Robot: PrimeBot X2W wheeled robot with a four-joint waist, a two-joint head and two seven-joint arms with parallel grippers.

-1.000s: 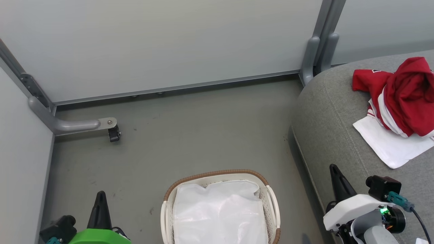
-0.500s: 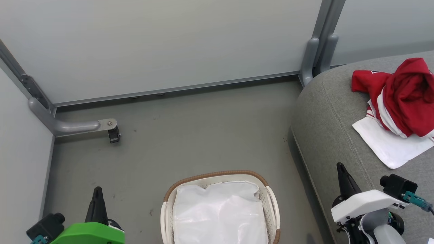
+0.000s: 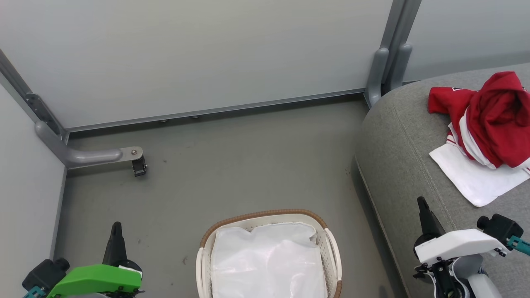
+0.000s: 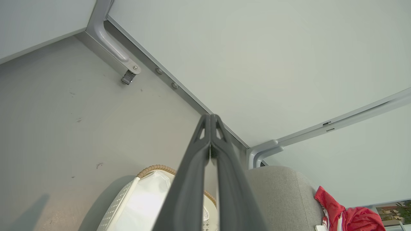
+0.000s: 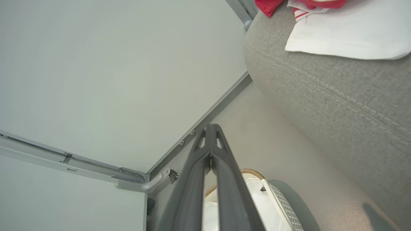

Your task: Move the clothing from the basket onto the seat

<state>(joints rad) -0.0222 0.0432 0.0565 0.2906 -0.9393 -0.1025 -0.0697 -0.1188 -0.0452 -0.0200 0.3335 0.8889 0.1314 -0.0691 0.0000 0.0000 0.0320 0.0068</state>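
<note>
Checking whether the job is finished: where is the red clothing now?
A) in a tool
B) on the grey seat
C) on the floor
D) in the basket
B: the red clothing lies on the grey seat, while the basket holds its white liner.

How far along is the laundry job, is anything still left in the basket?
Looks done: the red and white clothing lies heaped on the grey seat, and the basket holds its white liner, no red cloth visible. In hand: nothing; the left gripper and right gripper are shut and empty. Left: likely nothing, though the basket's near end is cut off from view.
</note>
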